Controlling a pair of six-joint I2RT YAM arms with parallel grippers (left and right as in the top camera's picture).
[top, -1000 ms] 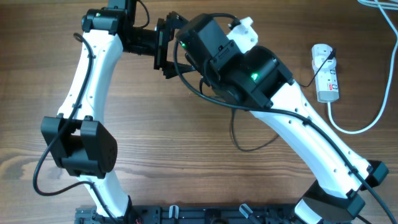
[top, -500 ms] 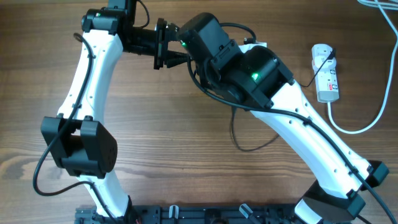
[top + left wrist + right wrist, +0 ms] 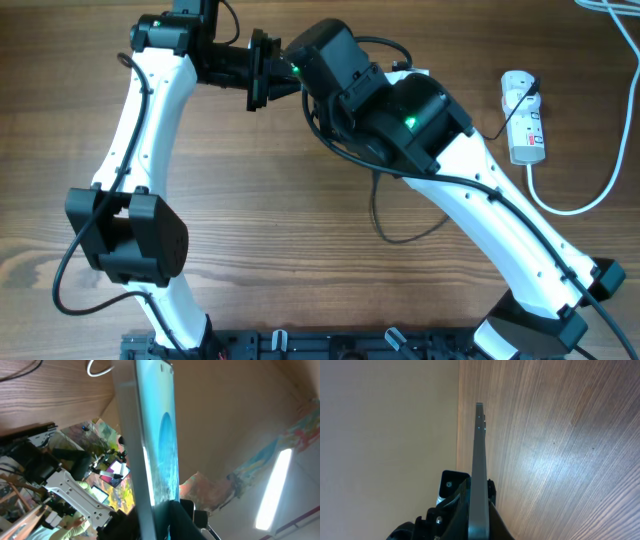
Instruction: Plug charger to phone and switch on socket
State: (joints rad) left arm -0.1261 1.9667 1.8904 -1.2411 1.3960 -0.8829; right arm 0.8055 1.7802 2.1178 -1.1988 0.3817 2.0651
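The phone [image 3: 167, 440] is held up off the table, edge-on, its teal-blue screen showing in the left wrist view. My left gripper [image 3: 157, 510] is shut on its lower end, one finger on the screen and one on the back. My right gripper [image 3: 479, 497] is shut on the same phone [image 3: 479, 455], seen there as a thin grey edge. Overhead, the left gripper [image 3: 262, 70] and right gripper [image 3: 296, 72] meet at the table's far middle, hiding the phone. The socket [image 3: 525, 118] lies at the far right. The charger [image 3: 385, 228] loops as a thin black cable under the right arm; its tip is hidden.
A thick white lead [image 3: 590, 200] curves from the socket toward the right edge. The right arm [image 3: 470, 190] crosses the table diagonally above the cable loop. A black rail [image 3: 300, 345] runs along the near edge. The table's far edge [image 3: 459, 420] lies close to the phone.
The left gripper's jaws have closed onto the phone. The right gripper, holding the phone, has turned.
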